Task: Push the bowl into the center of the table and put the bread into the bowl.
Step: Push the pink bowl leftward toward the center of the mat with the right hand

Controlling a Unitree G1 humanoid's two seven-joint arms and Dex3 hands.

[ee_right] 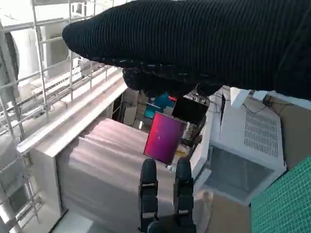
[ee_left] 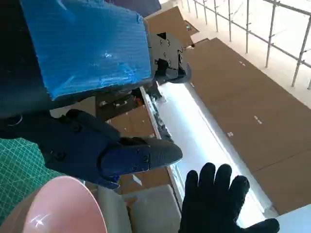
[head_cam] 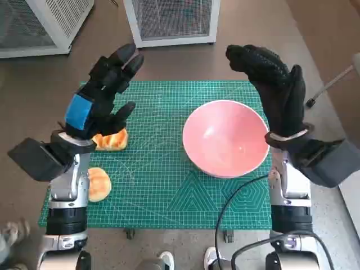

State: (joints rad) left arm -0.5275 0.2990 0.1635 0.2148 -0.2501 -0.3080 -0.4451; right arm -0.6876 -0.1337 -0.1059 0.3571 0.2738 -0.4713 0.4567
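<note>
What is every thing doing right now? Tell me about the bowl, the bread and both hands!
pink bowl: upright, empty, on the mat's right part
bread: on the mat, beside the left hand
second bread: on the mat, by the left forearm
left hand: open, holding nothing
right hand: open, raised beside the bowl

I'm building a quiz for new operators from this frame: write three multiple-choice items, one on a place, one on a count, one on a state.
1. Where is the round pink bowl on the green cutting mat?
A. Right half
B. Left edge
C. Off the mat

2. How many pieces of golden bread show?
A. One
B. Two
C. Four

3. What is in the bowl?
A. Bread
B. A spoon
C. Nothing

Answers: 1 A, it lies beside the gloved right hand. 2 B, one bread piece under the blue-taped left hand, another bread roll nearer the robot. 3 C, only bare pink inside shows.
</note>
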